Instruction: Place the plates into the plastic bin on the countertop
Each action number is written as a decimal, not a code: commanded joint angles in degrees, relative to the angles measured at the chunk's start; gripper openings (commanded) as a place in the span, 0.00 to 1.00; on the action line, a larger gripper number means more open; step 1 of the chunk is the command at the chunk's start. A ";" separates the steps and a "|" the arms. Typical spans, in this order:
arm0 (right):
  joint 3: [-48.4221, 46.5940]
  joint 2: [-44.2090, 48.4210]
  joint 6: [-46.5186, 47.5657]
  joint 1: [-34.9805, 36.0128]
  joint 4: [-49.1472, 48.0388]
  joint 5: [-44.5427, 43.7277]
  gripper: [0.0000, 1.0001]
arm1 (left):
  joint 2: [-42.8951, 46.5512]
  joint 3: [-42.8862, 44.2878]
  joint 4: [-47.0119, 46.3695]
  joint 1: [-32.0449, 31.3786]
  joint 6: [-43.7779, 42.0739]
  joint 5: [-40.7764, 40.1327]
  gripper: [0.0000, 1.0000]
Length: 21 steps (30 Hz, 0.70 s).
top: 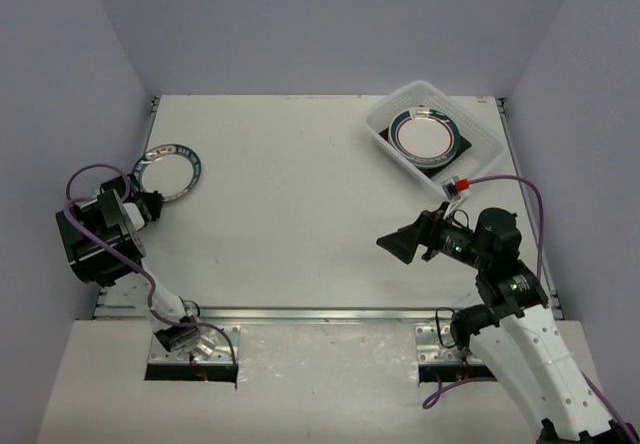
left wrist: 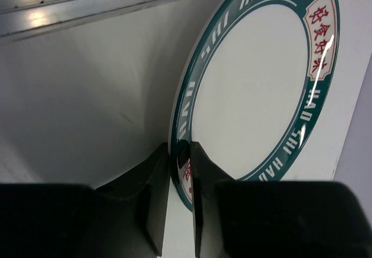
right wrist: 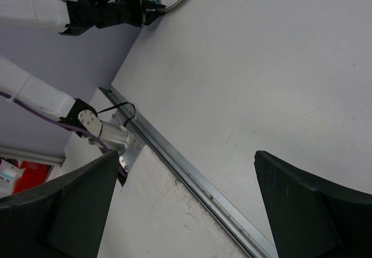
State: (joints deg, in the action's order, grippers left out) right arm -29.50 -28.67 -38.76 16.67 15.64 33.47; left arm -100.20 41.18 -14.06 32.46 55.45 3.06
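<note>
bright, even | soft shadows | glare on plate | foreground blurred

Left pincer clamps the plate by its rim; right pincer gapes wide, apparently aloft.

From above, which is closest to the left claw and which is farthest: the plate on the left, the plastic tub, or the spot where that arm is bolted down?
1. The plate: at the far left, its rim pinched in the left gripper.
2. The left arm's base: at the near edge, on the left.
3. The plastic bin: at the far right.
</note>
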 commanded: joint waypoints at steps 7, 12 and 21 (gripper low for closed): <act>-3.97 0.50 1.84 0.38 -0.17 -1.95 0.99 | -7.29 3.38 9.86 0.15 -3.75 1.78 0.04; -4.08 1.06 2.09 0.31 0.08 -2.81 0.99 | -4.60 3.28 8.73 -0.30 -4.65 4.58 0.00; -4.65 -3.61 1.45 0.30 -2.42 -0.29 0.99 | 12.52 2.35 4.82 -6.71 -6.03 16.13 0.00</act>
State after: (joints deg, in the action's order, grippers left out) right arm -31.69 -29.85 -37.69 16.67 16.51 31.91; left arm -94.93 43.60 -9.11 28.64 53.00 11.29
